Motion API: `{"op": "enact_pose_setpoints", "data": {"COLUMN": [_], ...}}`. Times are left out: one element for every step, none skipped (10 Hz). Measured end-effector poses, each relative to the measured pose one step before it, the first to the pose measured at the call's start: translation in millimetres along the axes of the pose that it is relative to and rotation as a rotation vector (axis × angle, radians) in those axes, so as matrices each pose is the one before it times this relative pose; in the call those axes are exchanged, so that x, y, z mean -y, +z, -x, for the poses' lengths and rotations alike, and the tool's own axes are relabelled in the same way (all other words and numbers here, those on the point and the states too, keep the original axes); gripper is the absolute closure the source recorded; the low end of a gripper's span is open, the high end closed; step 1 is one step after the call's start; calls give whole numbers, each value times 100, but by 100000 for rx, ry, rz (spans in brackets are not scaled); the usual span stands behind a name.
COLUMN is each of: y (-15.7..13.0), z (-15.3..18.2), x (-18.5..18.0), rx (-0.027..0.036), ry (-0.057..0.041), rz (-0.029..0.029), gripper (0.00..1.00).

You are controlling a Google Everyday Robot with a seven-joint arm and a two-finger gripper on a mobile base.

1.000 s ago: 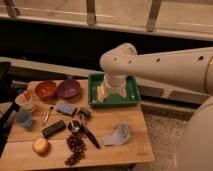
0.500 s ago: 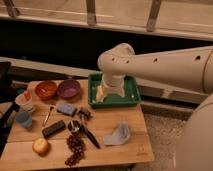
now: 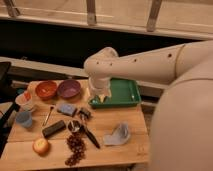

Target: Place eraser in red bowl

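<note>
The eraser (image 3: 53, 128), a black oblong block, lies on the wooden table (image 3: 135, 122) left of centre, near the front. The red bowl (image 3: 46, 90) stands at the back left, next to a purple bowl (image 3: 69, 89). My gripper (image 3: 100, 96) hangs below the white arm, over the left edge of a green tray (image 3: 120, 93). It is well to the right of the bowl and behind the eraser, apart from both. Nothing shows in it.
A blue-grey pad (image 3: 66, 109) lies between the bowls and the eraser. A blue cup (image 3: 23, 119) and a white cup (image 3: 25, 100) stand at the left edge. An orange fruit (image 3: 40, 146), dark grapes (image 3: 75, 148), a black tool (image 3: 86, 131) and a grey cloth (image 3: 117, 135) lie along the front.
The arm and gripper have shifted a little to the left, from over the tray toward its left edge. The things on the table have not moved.
</note>
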Motion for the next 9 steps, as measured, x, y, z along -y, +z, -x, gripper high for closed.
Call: {"op": "enact_pose_setpoints", "data": {"y": [995, 961, 959, 659, 874, 1157, 726, 199, -23], "z": [631, 563, 640, 503, 666, 399, -209, -83, -83], "x": [-1487, -1315, -1496, -1231, -1668, -2337, -1316, -356, 260], "rx": [-181, -384, -580, -430, -479, -1061, -1282, -395, -35], "ry": [-1800, -2221, -2648, -2081, -2457, -3832, -2212, -557, 435], "rz": [2142, 2030, 2184, 1603, 1251, 2191, 1753, 518, -117], "gripper": [26, 26, 26, 26, 26, 26, 26, 26, 26]}}
